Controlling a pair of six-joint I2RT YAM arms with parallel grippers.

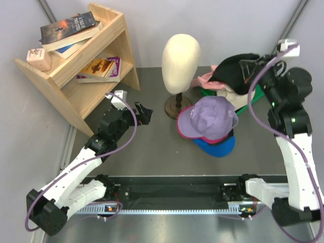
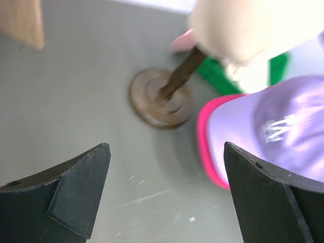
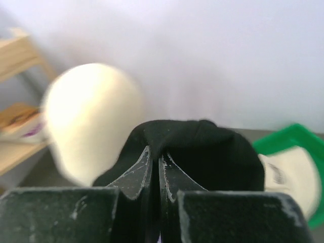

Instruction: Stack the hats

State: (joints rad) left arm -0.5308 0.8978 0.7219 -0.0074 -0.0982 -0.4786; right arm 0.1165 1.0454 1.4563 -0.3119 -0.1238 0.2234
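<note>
Two soft fabric caps sit stacked mid-counter: a lavender baseball cap [image 1: 210,115] on top, its brim edged in magenta, and a blue cap [image 1: 218,147] at the bottom, its edge jutting toward my near side. The grey counter [image 1: 152,157] lies bare in front of the stack.

My right hand [image 1: 251,68] is pinched tight on a black fabric cap [image 1: 235,66], held up at the far right. Its bulk stretches leftward from my fingers toward the smooth cream mannequin head [image 1: 181,53]. Below it lie a light pink cap [image 1: 205,79] and a cream bucket hat [image 1: 234,93] on a green tray [image 1: 255,98].

My left hand [image 1: 145,114] hovers spread wide and holding nothing, just left of the head's round wooden base [image 1: 177,107], which stands between it and the stack. A wooden shelf of books [image 1: 76,76] closes off the far left.
</note>
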